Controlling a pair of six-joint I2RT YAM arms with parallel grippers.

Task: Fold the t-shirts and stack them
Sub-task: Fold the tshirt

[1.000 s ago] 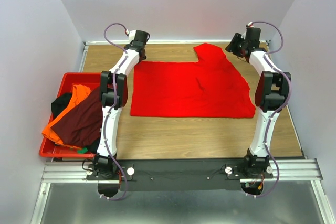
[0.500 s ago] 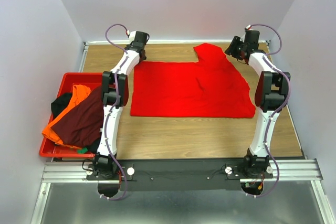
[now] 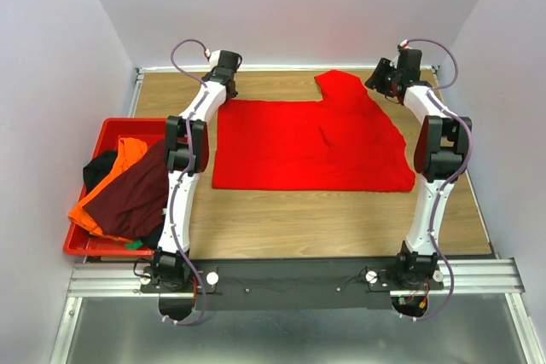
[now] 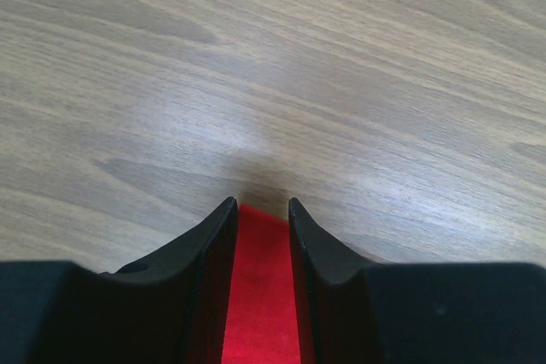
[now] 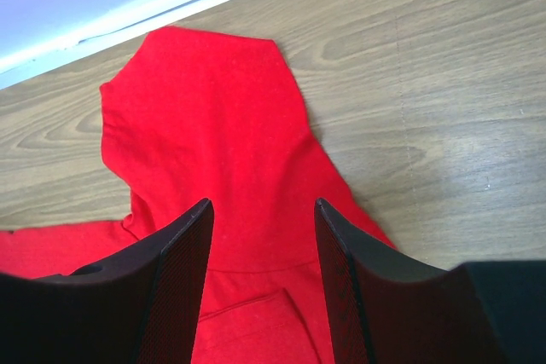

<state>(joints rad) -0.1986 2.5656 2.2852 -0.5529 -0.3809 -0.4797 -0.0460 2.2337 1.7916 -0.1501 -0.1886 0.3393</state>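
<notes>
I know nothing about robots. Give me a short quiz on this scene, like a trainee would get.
1. True or false: the red t-shirt lies spread out on the table.
2. Where are the other t-shirts piled? A) in the red crate B) on a shelf C) on the floor
3. Fill in: the right end effector has its jaws ____ above the sleeve.
Key: 1 true; 2 A; 3 open.
</notes>
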